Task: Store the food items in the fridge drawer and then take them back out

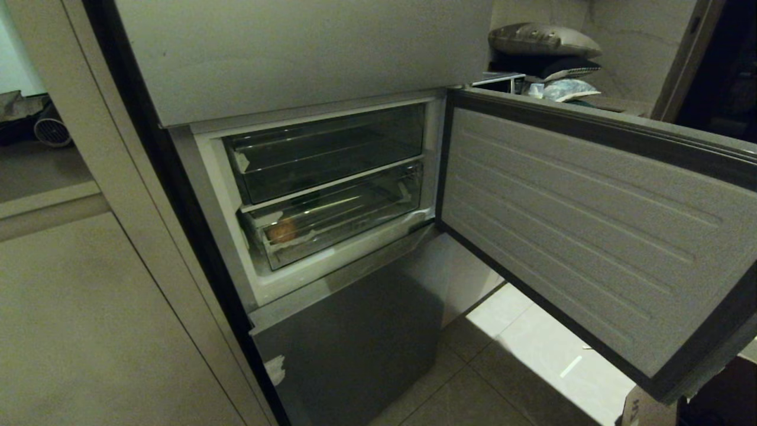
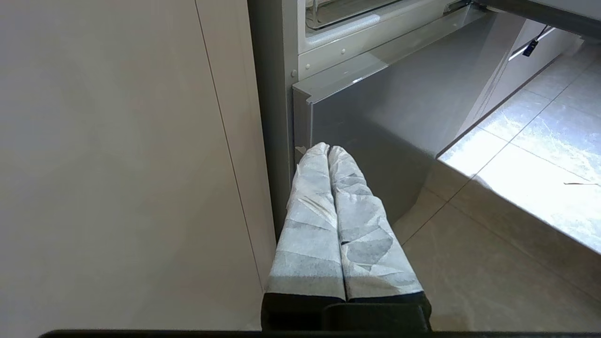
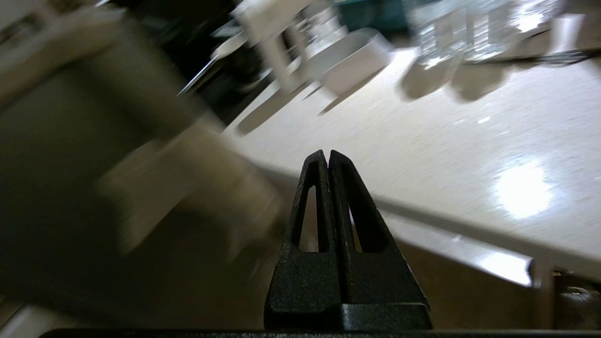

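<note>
Fridge drawer holding one piece of food

We see the fridge drawer (image 1: 337, 222), the lower of two clear bins in the open compartment, carrying a round orange-tan food item (image 1: 282, 231) on its ribbed floor at the left end, close behind the clear front lip. The upper bin (image 1: 325, 151) sits directly above it, behind a white divider rail.

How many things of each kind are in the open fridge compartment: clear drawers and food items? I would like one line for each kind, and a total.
Clear drawers: 2, the upper bin and the fridge drawer below it
Food items: 1, an orange-tan round piece at the lower drawer's left end
Total: 3
</note>
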{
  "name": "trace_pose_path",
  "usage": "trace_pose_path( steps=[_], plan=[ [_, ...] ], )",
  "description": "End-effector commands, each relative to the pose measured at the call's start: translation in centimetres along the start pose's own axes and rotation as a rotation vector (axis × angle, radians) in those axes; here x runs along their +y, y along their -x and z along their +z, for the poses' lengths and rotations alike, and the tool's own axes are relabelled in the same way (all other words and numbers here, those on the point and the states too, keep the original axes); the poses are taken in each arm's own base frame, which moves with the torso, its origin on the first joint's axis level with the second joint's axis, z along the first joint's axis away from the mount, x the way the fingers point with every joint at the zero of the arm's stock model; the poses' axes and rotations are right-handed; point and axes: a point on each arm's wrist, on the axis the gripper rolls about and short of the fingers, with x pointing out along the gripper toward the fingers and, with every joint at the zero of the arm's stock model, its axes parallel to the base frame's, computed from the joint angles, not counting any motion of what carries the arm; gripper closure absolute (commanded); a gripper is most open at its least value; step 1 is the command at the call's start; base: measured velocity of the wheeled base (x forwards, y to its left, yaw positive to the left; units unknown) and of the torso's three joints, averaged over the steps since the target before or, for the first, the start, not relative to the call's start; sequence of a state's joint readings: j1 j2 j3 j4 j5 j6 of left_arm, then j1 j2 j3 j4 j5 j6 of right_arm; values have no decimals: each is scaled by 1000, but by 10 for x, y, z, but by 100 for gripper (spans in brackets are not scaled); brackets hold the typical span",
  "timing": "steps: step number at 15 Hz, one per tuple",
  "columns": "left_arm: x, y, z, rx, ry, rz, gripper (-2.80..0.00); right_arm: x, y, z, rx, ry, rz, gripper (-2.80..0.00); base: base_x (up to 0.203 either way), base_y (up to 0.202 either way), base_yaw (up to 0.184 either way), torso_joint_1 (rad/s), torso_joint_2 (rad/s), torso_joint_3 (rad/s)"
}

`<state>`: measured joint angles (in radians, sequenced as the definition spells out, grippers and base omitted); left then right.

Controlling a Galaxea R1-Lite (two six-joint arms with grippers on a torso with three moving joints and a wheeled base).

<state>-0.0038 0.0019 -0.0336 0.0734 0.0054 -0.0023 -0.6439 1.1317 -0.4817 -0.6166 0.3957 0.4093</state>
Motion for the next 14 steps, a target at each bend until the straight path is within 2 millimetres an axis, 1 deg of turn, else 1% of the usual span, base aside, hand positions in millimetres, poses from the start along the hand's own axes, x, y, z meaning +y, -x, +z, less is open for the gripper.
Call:
trace_pose_path(
  steps=[1, 3, 5, 7, 8, 10, 12, 13, 14],
  plan=[
    [0, 0, 0, 1, 1, 0, 0, 12, 20, -5, -29, 19, 47, 0, 0, 0, 0, 0, 0, 0],
    [0, 0, 0, 1, 1, 0, 0, 16, 27, -9, -36, 24, 66, 0, 0, 0, 0, 0, 0, 0],
    [0, 0, 0, 1, 1, 1, 0, 24, 39, -17, -29, 31, 126, 0, 0, 0, 0, 0, 0, 0],
    [0, 0, 0, 1, 1, 1, 0, 35, 57, -26, -37, 43, 221, 0, 0, 0, 0, 0, 0, 0],
    [0, 0, 0, 1, 1, 1, 0, 42, 67, -31, -22, 45, 297, 0, 0, 0, 0, 0, 0, 0],
    [0, 0, 0, 0, 1, 0, 0, 49, 83, -41, 41, 34, 407, 0, 0, 0, 0, 0, 0, 0],
    [0, 0, 0, 1, 1, 0, 0, 55, 86, -48, 125, 19, 461, 0, 0, 0, 0, 0, 0, 0],
    [0, 0, 0, 1, 1, 0, 0, 61, 81, -52, 177, 15, 485, 0, 0, 0, 0, 0, 0, 0],
    [0, 0, 0, 1, 1, 1, 0, 68, 70, -55, 233, 17, 478, 0, 0, 0, 0, 0, 0, 0]
  ],
)
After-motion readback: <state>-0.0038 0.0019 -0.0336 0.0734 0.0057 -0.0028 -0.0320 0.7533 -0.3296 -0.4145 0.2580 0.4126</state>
